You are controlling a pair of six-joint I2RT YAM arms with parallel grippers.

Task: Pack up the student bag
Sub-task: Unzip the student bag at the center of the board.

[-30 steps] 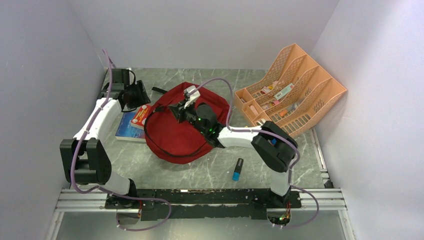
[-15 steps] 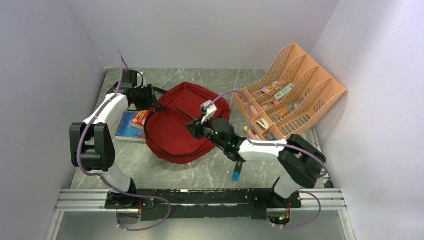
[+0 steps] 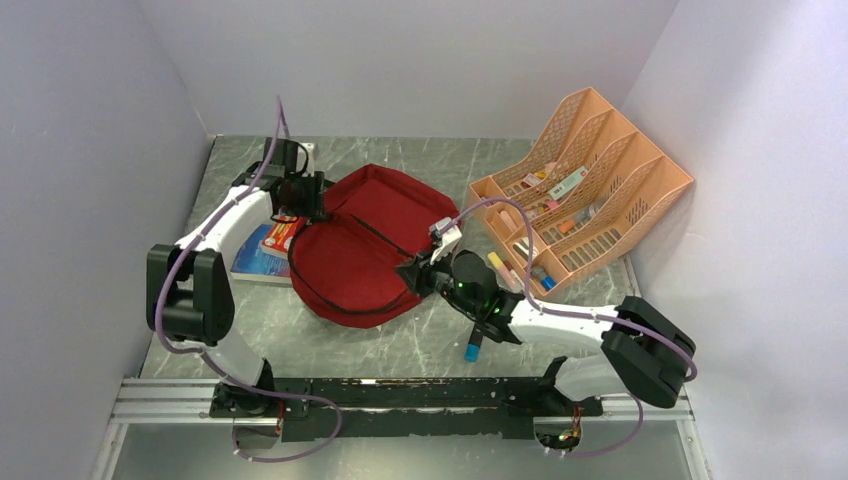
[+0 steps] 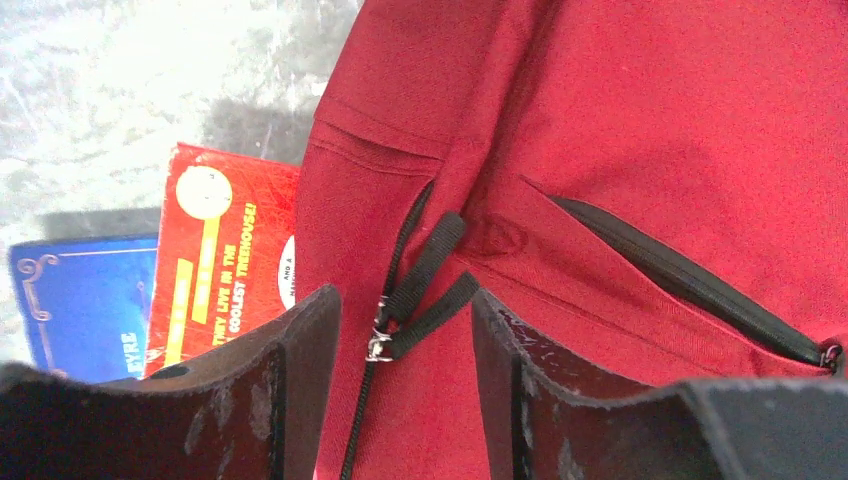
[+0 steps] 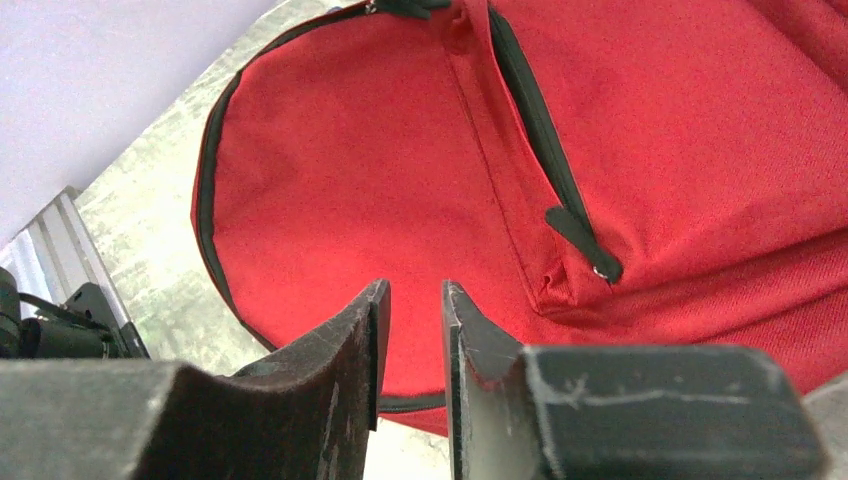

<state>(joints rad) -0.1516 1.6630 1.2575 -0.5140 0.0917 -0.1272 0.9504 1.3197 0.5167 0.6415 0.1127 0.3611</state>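
While the dark-red backpack [image 3: 365, 255] lies flat on the grey marbled worktop [image 3: 350, 340], left of centre and between my two arms, I hold my left end effector [image 3: 308, 203] at its far left corner. Seen from my left wrist, the jaws there stand roughly half open. Two black zipper tabs [image 4: 428, 285] and their small metal slider lie in the gap. Neither pad visibly presses on them, so that end effector has hold of nothing.

Just beside the corner, a red book [image 4: 215, 260] lies on a blue book [image 4: 80, 300], and the backpack's edge overlaps the red one.

My right end effector [image 3: 412, 272] sits low at the backpack's near right edge, pointing across the fabric. Its jaws are only a narrow slit apart and nothing is between them. Beyond its fingertips, my right wrist view shows a black pocket zipper [image 5: 535, 125] running across the red cloth and ending in a short black pull tab [image 5: 580, 235], well clear of the jaws.

A peach mesh organiser [image 3: 590, 180] leans at the far right near the wall, with small items in its compartments. A blue marker [image 3: 470, 350] lies on the worktop near my right arm, partly hidden under it.
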